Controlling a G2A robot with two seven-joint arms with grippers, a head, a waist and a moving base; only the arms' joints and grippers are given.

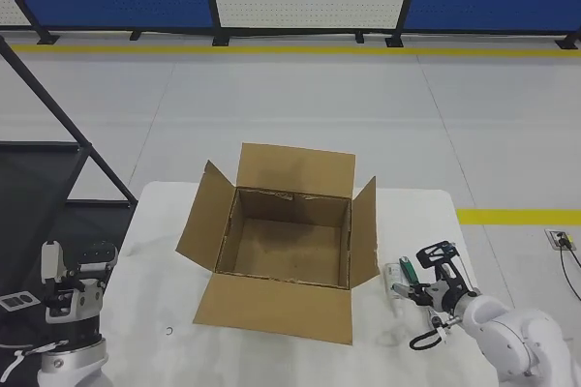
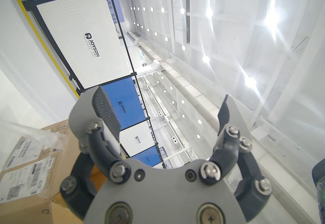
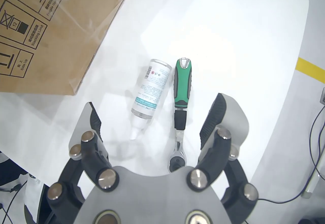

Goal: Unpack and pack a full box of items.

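An open cardboard box (image 1: pixel 271 310) stands in the middle of the white table (image 1: pixel 155 290), flaps spread, with nothing visible inside. To its right lie a clear bottle (image 3: pixel 149 88) (image 1: pixel 395 282) with a white label and a green-handled ratchet wrench (image 3: pixel 182 88), side by side. My right gripper (image 3: pixel 155 108) (image 1: pixel 421 295) hangs open just above them, its fingers straddling both without touching. At the table's left edge my left gripper (image 2: pixel 163 101) (image 1: pixel 73 256) is open, holds nothing and points up toward the ceiling.
The box's outer wall (image 3: pixel 50 19) is close to the bottle. A labelled side of the box (image 2: pixel 28 159) shows beside the left gripper. A black frame (image 1: pixel 39 116) stands left of the table. Bare tabletop lies in front of the box.
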